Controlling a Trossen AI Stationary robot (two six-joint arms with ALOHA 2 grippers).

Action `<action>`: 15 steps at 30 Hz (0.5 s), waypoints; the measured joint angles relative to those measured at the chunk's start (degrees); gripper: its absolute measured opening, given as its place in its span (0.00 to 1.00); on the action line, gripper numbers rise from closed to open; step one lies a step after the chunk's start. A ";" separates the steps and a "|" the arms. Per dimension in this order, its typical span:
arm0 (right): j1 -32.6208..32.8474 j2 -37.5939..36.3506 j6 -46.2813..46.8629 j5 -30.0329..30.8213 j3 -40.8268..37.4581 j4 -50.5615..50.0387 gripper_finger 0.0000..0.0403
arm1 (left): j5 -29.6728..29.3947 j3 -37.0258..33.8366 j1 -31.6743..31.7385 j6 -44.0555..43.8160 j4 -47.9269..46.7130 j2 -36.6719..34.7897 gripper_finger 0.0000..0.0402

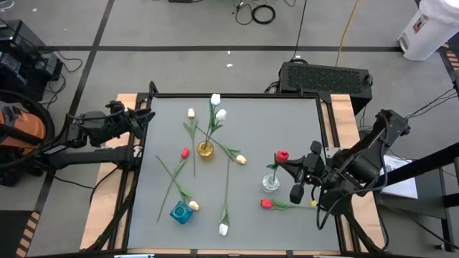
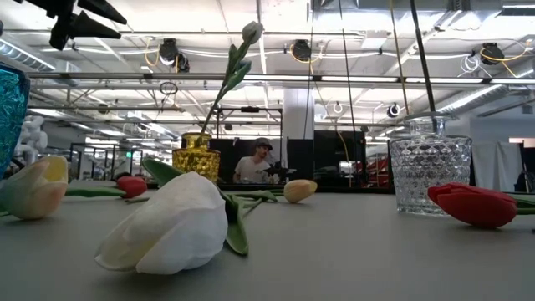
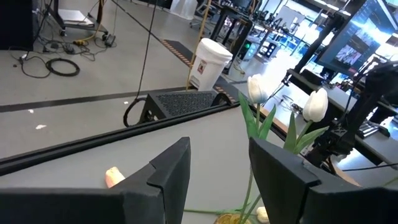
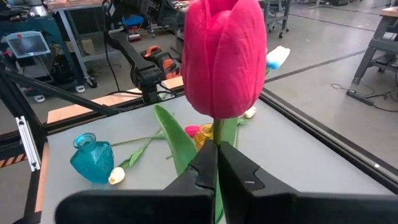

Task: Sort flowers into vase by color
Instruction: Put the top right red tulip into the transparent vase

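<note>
From above, the table (image 1: 237,208) carries three vases. The gold vase (image 1: 206,150) near the middle holds two white tulips (image 1: 217,106). The clear vase (image 1: 270,183) stands on the right, and the right gripper (image 1: 285,162) is closed on the stem of a red tulip (image 1: 282,155) just above it. The blue vase (image 1: 181,212) at the near left looks empty. Loose on the table lie a second red tulip (image 1: 266,203) near the clear vase, a small red one (image 1: 185,153) left of the gold vase, yellow heads (image 1: 191,113) at the far left, centre and beside the blue vase, and a white one (image 1: 223,229) at the near edge. So I judge the sorting under halfway done.

At table height, a loose white tulip (image 2: 171,224) lies nearest, with a tulip standing in the gold vase (image 2: 196,155) behind it and the clear vase (image 2: 430,165) right of it; whether the red stem is already inside it is hard to tell here.

The left wrist view shows the left gripper (image 3: 217,168) with jaws open and holding nothing, parked at the far left edge.

The right wrist view shows the right gripper's fingers (image 4: 199,171) pinched together on the red tulip's stem.
</note>
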 joint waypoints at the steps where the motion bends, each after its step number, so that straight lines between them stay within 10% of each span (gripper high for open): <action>1: -0.03 0.27 0.34 0.02 0.00 0.04 0.00 | 0.01 0.00 0.02 -0.03 0.00 0.01 0.43; 15: -0.74 4.95 2.41 -0.15 0.00 0.22 0.00 | 0.58 0.00 0.02 -0.05 -0.06 -0.02 0.43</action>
